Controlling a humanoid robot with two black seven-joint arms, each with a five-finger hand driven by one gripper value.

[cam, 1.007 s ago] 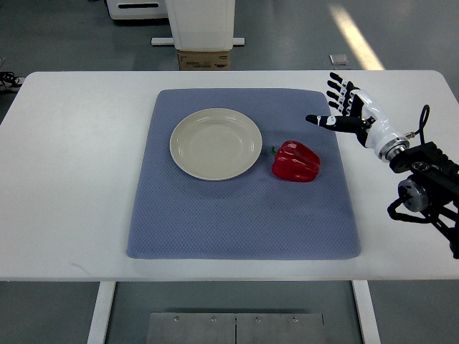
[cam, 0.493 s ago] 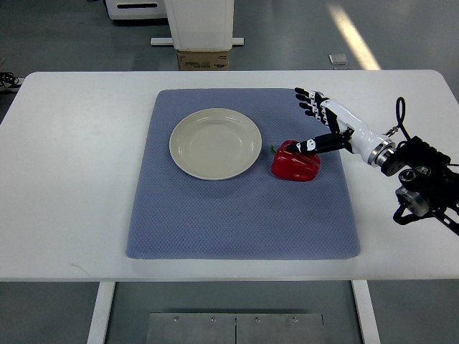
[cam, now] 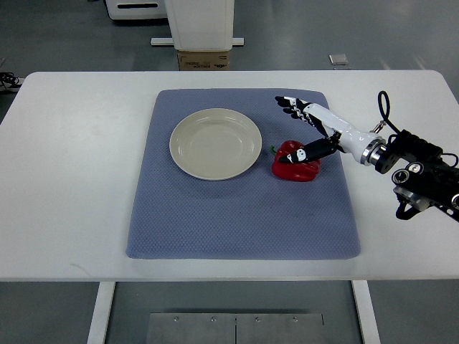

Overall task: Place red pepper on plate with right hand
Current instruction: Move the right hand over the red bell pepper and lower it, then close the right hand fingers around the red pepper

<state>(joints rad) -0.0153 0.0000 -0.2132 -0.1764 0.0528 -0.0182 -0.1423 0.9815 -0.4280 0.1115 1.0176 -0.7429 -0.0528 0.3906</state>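
The pepper (cam: 295,162) is being approached by the right hand (cam: 313,129), whose arm is coming in from the right edge. The fingers (cam: 289,104) are being held spread above and beyond the pepper, while the thumb (cam: 308,151) is being laid over its top; nothing is being gripped yet. For a sound grasp, the hand is probably best lowered so that the fingers are wrapped round the far side and the thumb is pressed against the near side, with the bulk of the pepper taken between them rather than its shoulder alone. A glossy, rounded skin is being dealt with, so a squeeze that is too shallow is likely to let it roll or slip out.

The pepper is lying on its side on the blue mat (cam: 237,215), just beside the plate (cam: 215,143) and to its right, not touching it. It is bright red and lobed, its short green stem (cam: 274,150) being pointed towards the plate.
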